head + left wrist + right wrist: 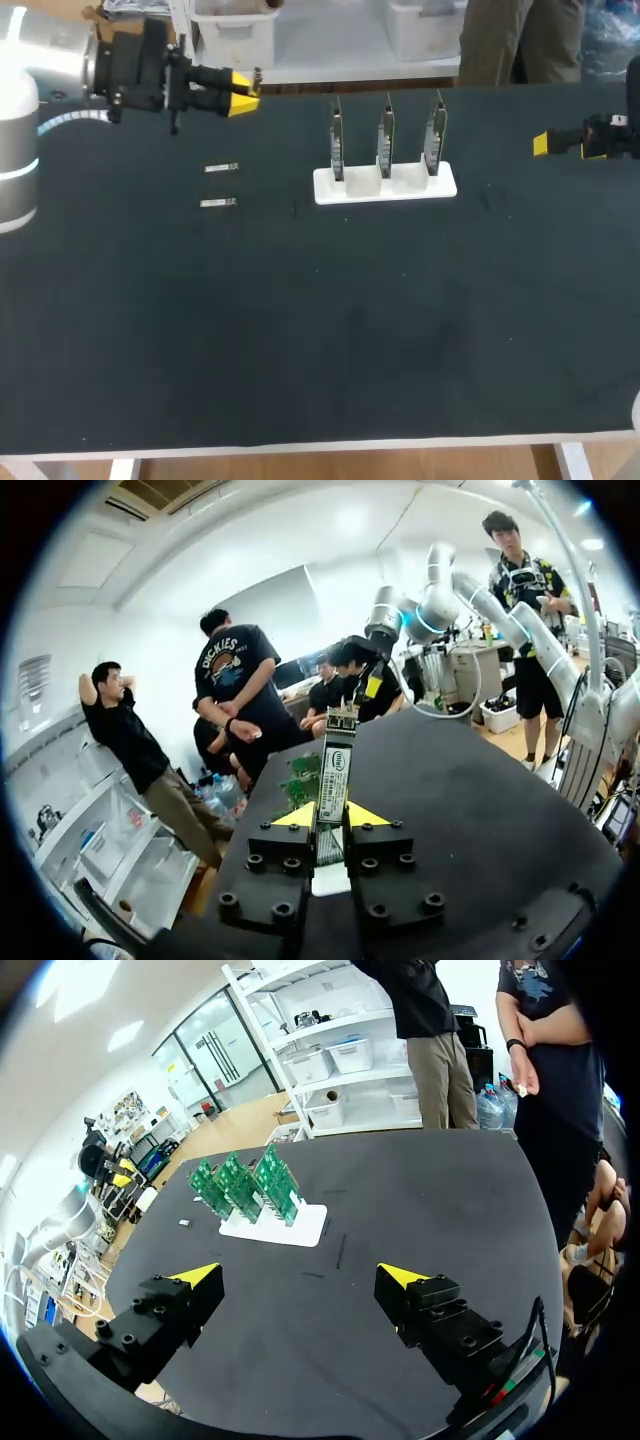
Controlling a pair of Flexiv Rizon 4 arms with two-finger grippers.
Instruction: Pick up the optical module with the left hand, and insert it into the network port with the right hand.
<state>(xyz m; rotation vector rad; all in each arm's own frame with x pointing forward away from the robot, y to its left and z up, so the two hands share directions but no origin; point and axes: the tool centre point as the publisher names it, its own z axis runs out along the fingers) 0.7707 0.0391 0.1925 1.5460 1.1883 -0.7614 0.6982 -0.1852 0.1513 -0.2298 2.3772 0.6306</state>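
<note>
In the head view, our left arm comes in at the far left corner. The left gripper (243,92) hangs above the dark table (350,330), and a small grey piece, the optical module (257,76), shows at its yellow tips. Two more modules (221,168) lie flat on the table below it, one just beside the other. Near the middle, a white stand (385,186) holds three green boards (385,140) upright in a row. Their network ports are too small for us to make out. The right gripper (545,143) shows at the right edge, well apart from the stand.

In the left wrist view, the left gripper (330,818) is closed on the optical module (335,770), one finger on each side. The module sticks out ahead of the tips. It carries a white label with a small logo and fine print, which we cannot read reliably. The green boards (300,775) show just beside it.

In the right wrist view, the right gripper (300,1280) has its jaws spread wide with nothing between them. The green boards (240,1188) and white stand (290,1228) are ahead of it, and no print on them is legible.
</note>
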